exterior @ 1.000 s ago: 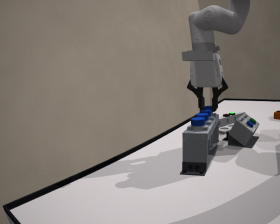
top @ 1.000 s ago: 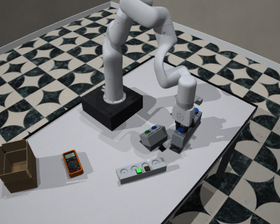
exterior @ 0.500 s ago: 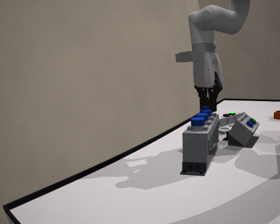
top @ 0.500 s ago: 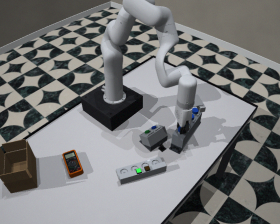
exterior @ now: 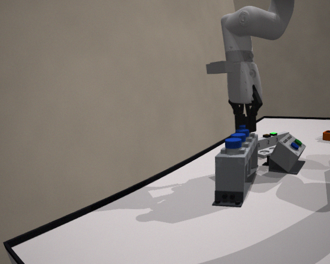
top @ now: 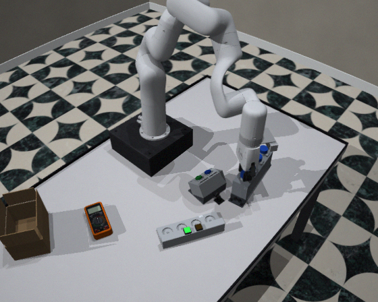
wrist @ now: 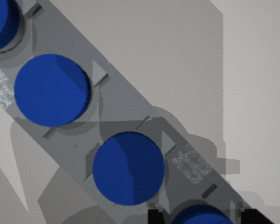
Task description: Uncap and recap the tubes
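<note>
The decapping station (top: 254,172) holds several tubes with blue caps; all caps sit on their tubes. My gripper (top: 246,174) stands upright over the end cap (exterior: 242,127) nearest the key housing. Its fingers straddle that cap, slightly open, not clamping it. In the wrist view the gripper (wrist: 203,217) shows at the bottom edge, dark fingertips either side of this cap, with three more caps (wrist: 128,167) (wrist: 51,90) up the row. The cap tray (top: 190,229) has empty nests; its green lamp (top: 187,230) is lit and its amber lamp (top: 198,226) is dark.
The key housing (top: 207,185) with the blue key (top: 208,172) and green key (top: 199,177) stands just left of the station. An orange multimeter (top: 98,220) and an open cardboard box (top: 21,224) lie at the left. The table edge runs close behind the station.
</note>
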You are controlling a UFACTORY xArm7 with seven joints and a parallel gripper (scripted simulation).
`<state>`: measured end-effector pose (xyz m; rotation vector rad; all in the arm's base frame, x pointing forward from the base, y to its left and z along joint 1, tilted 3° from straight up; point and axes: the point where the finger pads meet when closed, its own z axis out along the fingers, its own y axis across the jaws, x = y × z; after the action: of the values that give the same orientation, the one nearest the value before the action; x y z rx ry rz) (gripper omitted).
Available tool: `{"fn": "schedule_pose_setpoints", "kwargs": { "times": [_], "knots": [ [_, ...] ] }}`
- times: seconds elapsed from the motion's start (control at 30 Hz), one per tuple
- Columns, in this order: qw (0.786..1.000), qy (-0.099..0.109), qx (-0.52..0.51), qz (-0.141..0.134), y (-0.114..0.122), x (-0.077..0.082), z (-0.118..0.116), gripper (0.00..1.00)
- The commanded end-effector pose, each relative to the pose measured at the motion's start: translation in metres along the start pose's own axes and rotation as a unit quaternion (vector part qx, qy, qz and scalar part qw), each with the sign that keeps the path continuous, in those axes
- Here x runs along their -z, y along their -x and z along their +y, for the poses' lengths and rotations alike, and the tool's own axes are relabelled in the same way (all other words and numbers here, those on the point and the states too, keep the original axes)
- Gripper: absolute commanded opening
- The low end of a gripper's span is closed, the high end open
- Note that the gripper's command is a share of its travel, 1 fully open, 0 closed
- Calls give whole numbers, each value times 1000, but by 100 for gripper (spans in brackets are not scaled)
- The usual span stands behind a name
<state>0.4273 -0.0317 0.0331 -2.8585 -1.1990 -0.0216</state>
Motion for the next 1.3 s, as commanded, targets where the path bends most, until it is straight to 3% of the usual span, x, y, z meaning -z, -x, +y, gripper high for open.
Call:
{"fn": "schedule_pose_setpoints", "kwargs": {
  "times": [0.0,0.23,0.5,0.57,0.63,0.73,0.87,1.13,1.17,1.27],
  "knots": [
    [999,1,37,2,-1,2,1,46],
    [963,2,270,1,-1,2,1,46],
    [878,2,480,0,-1,2,1,46],
    [878,2,480,0,-1,2,1,46],
    [829,2,559,1,-1,2,1,46],
    [785,3,619,0,-1,2,1,46],
    [711,2,704,0,-1,2,1,46],
    [711,2,704,0,-1,2,1,46],
    [711,2,704,0,-1,2,1,0],
    [711,2,704,0,-1,2,1,0]
  ]
}}
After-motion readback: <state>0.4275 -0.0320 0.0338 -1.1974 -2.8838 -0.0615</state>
